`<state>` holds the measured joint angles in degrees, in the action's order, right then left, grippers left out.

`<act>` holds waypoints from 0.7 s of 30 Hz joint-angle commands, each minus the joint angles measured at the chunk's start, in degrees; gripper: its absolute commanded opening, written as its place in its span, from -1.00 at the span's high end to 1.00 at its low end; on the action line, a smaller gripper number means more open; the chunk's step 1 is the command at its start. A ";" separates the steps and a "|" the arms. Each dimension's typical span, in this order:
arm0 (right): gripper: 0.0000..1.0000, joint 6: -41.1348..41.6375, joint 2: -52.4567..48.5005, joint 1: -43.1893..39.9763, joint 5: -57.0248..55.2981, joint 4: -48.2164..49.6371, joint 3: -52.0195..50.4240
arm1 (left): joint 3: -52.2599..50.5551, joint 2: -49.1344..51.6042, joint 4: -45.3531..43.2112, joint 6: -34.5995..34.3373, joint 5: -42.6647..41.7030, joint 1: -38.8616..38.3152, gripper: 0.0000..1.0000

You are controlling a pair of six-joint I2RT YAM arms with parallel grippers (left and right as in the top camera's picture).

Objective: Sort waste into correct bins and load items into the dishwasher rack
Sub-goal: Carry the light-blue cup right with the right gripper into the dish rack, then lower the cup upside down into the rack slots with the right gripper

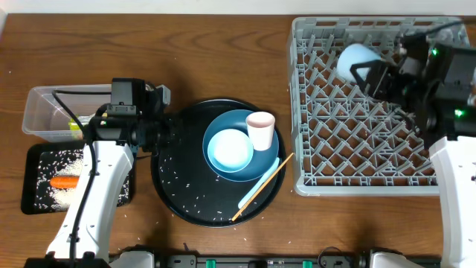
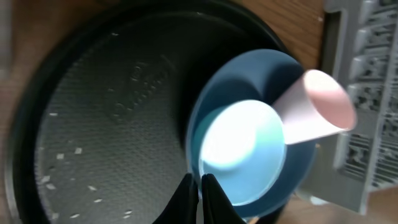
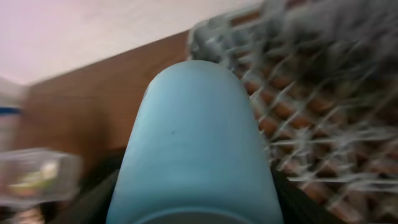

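Note:
My right gripper [image 1: 366, 72] is shut on the small light-blue cup [image 1: 355, 59] and holds it over the far left part of the grey dishwasher rack [image 1: 312, 182]. In the right wrist view the light-blue cup [image 3: 196, 143] fills the frame between dark fingers [image 3: 297, 200]. My left gripper [image 2: 200, 185] is shut and empty, well above the round black tray [image 2: 93, 112], just left of the pale-blue bowl [image 2: 242, 146]. The bowl [image 1: 229, 149] and pink cup [image 1: 260, 130] sit on the dark-blue plate [image 1: 266, 160]. Chopsticks [image 1: 262, 186] and a slim utensil [image 1: 251, 193] lie by the plate.
The clear tub [image 1: 44, 112] at far left holds a yellow-green wrapper [image 1: 74, 125]. In front of it the shallow black tray [image 1: 33, 197] holds rice and an orange carrot [image 1: 65, 181]. Rice grains [image 1: 195, 199] are scattered on the round black tray [image 1: 171, 193].

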<state>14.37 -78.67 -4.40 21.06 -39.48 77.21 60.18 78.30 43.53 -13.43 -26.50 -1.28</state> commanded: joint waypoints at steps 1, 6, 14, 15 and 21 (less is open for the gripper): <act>0.99 -6.56 -0.48 3.26 -14.62 -2.82 4.20 | -0.07 0.04 0.63 0.96 5.25 0.24 0.85; 0.98 -7.78 -7.06 6.99 -19.17 -9.53 9.07 | -0.07 0.04 1.92 0.98 8.44 0.24 0.84; 0.98 -8.24 -24.70 7.43 -19.58 -27.41 29.29 | -0.07 0.04 2.01 0.96 8.39 0.24 0.01; 0.98 -8.24 -26.03 7.43 -19.58 -28.41 31.15 | -0.07 0.04 2.05 0.96 8.39 0.24 -0.32; 0.98 -8.22 -31.32 7.43 -18.71 -29.59 35.43 | -0.07 0.04 2.05 0.96 8.39 0.24 -0.96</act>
<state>6.92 -108.79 2.79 2.55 -68.66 110.83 60.18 78.30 45.43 -13.06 -18.85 -1.28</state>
